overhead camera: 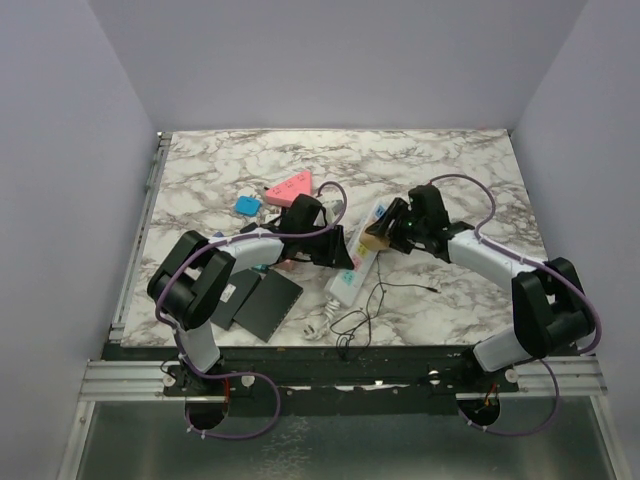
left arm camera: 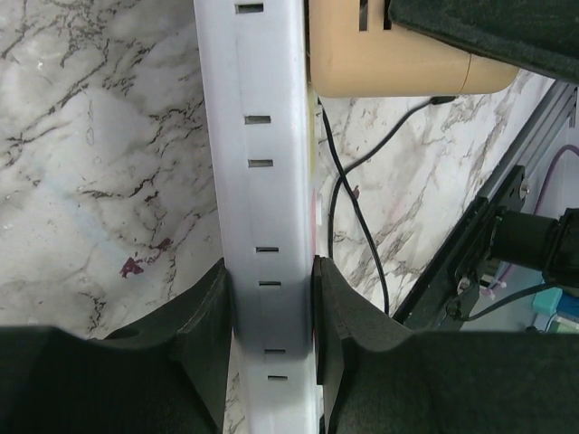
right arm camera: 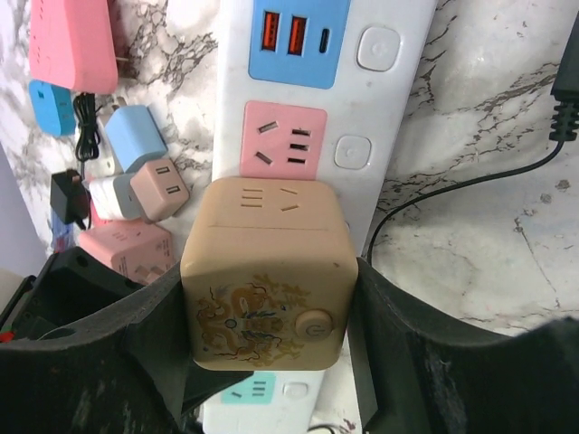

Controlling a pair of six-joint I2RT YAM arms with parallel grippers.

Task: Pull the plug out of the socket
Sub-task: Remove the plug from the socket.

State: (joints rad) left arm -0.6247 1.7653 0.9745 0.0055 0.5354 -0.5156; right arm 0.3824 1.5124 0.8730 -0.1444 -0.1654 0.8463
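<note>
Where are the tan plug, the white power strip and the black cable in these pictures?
tan plug [right arm camera: 262,312], right wrist view: on the face with the dragon picture.
white power strip [left arm camera: 262,226], left wrist view: on its slotted white face, mid-length.
black cable [right arm camera: 566,108], right wrist view: on its thick end at the right edge.

Soft, even light from above fills every view, leaving only faint, short shadows on the marble table [overhead camera: 450,160]. Between the left gripper's [left arm camera: 271,280] dark, blurred fingers the socket [left arm camera: 267,136] is a soft, greyish white with dark slots. The plug [right arm camera: 269,262] inside the right gripper [right arm camera: 269,298] is sharp, its fingers underexposed.
</note>
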